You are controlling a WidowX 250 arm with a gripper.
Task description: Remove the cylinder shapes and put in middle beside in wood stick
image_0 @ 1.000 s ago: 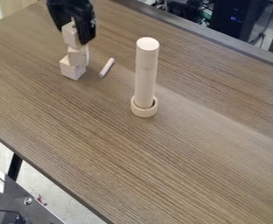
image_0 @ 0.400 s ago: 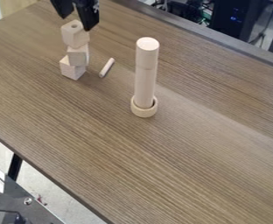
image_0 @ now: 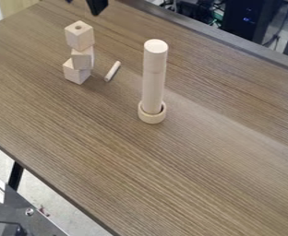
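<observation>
I see the gripper (image_0: 83, 7) up at the top edge of my camera view, and that is the main difference. A second ago it was down at the top block (image_0: 79, 36), its fingers at the block's sides; then it was just above it, and now it has drawn up and away, with only its lower ends in sight. The top block stays on the stack, and the column and the little stick are where they were.

The two fingertips stand well apart with a gap between them. I read the gripper as released: it holds nothing and touches none of the wooden pieces.

The top block, with a round hole in its upper face, sits on the middle block (image_0: 82, 59), which rests on the bottom block (image_0: 76, 73), the three a little out of line with one another. Just beside them, toward the middle of the table (image_0: 189, 179), the thin wood stick (image_0: 112, 71) lies on its side. Further over, the tall wooden cylinder (image_0: 153, 83) stands upright with its foot inside a wooden ring (image_0: 152, 117), and a faint seam runs around its upper part.
</observation>
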